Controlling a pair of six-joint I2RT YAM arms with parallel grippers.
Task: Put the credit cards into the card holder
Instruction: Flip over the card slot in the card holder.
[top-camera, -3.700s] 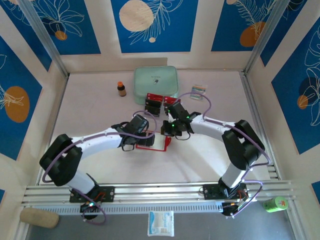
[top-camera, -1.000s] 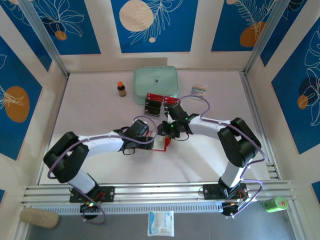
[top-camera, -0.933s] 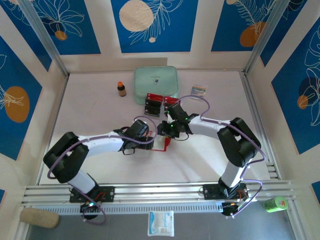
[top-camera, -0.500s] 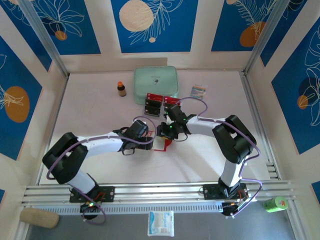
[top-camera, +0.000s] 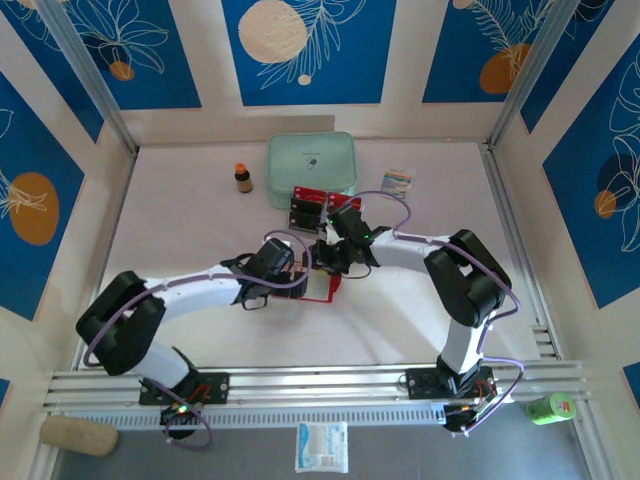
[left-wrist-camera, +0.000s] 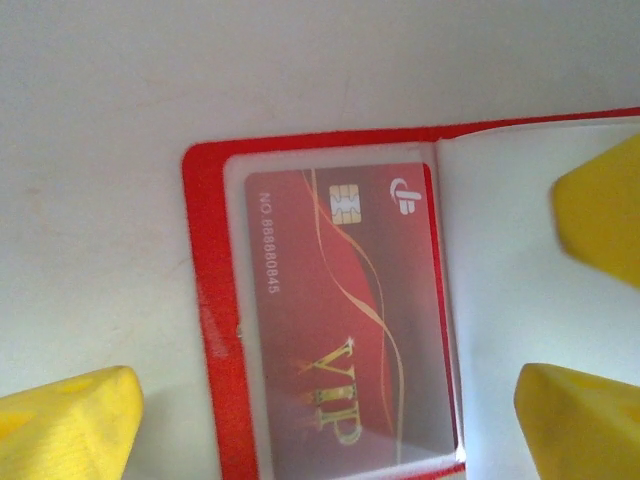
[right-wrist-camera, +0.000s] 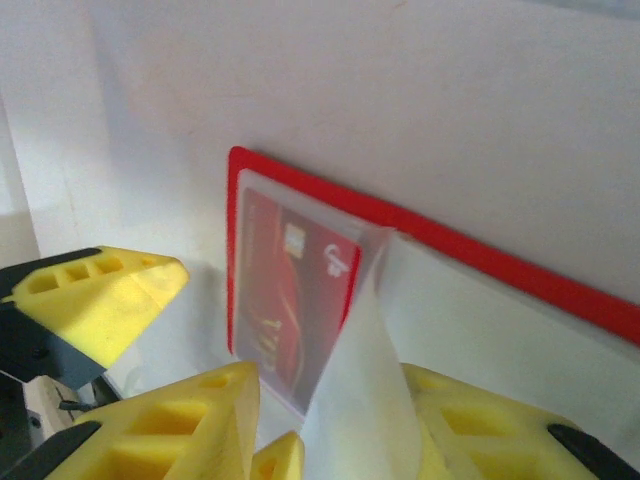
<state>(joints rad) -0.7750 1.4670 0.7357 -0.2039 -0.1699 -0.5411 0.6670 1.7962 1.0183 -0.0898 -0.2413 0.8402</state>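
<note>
The card holder (top-camera: 322, 289) lies open on the table, red-edged (left-wrist-camera: 205, 300), with one red VIP credit card (left-wrist-camera: 340, 320) inside its clear left pocket (right-wrist-camera: 290, 290). My left gripper (left-wrist-camera: 320, 410) hovers open just over that pocket, a finger to each side; it is also in the top view (top-camera: 298, 278). My right gripper (right-wrist-camera: 330, 405) is part open around a clear pocket leaf (right-wrist-camera: 365, 380) that stands upright above the holder (top-camera: 328, 258). Credit cards (top-camera: 305, 212) stand in rows behind the grippers, by the mint case.
A large mint-green case (top-camera: 311, 165) stands at the back centre. A small brown bottle (top-camera: 243, 178) is to its left and a striped packet (top-camera: 398, 180) to its right. Metal rails (top-camera: 320, 385) run along the near edge.
My left jaws are spread wide over the holder. The right gripper has edged a little left and back with the leaf still raised.
</note>
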